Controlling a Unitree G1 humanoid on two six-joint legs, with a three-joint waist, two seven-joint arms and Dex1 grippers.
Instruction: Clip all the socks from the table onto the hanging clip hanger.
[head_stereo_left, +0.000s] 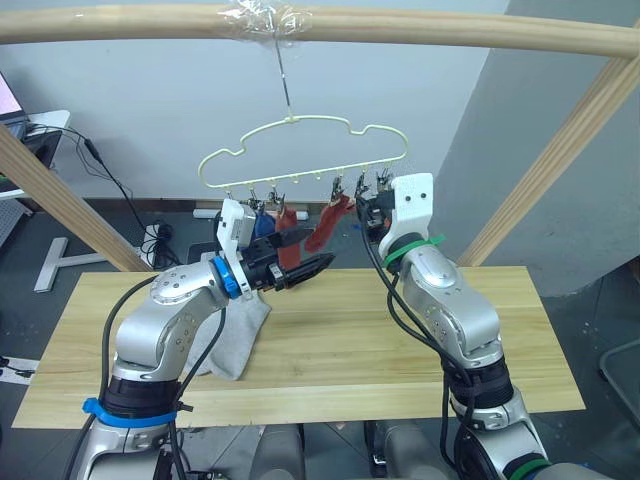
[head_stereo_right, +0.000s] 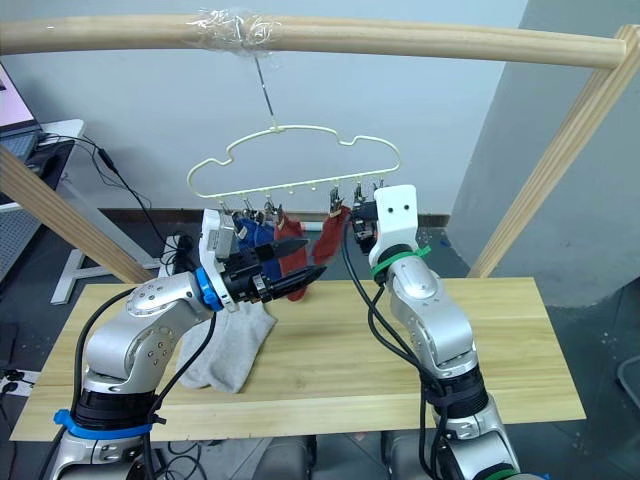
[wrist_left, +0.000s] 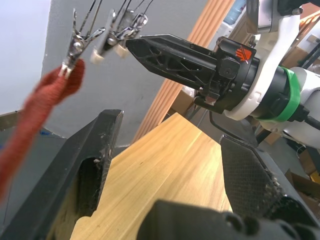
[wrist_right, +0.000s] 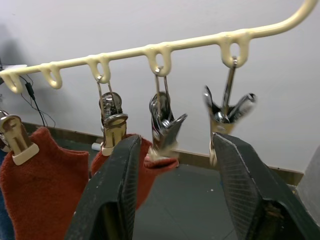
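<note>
The clip hanger hangs by its hook from the taped spot on the round pole above the table. Two blue socks and two rust red socks hang from its clips; the blue ones are at the robot's left end, the red ones next to them. Right gripper is raised to the hanger's right end, fingers apart and holding nothing. In the right wrist view an empty metal clip hangs between the fingers, a second empty clip hangs just above the other finger, and the red socks show beside and behind the first finger. Left gripper is held just below the hanging socks, pointing toward the right arm, fingers apart and empty; one red sock hangs just beside its upper finger. A light grey sock lies on the table under the left forearm, draped toward the near edge. Whether that patch is one sock or two cannot be told.
</note>
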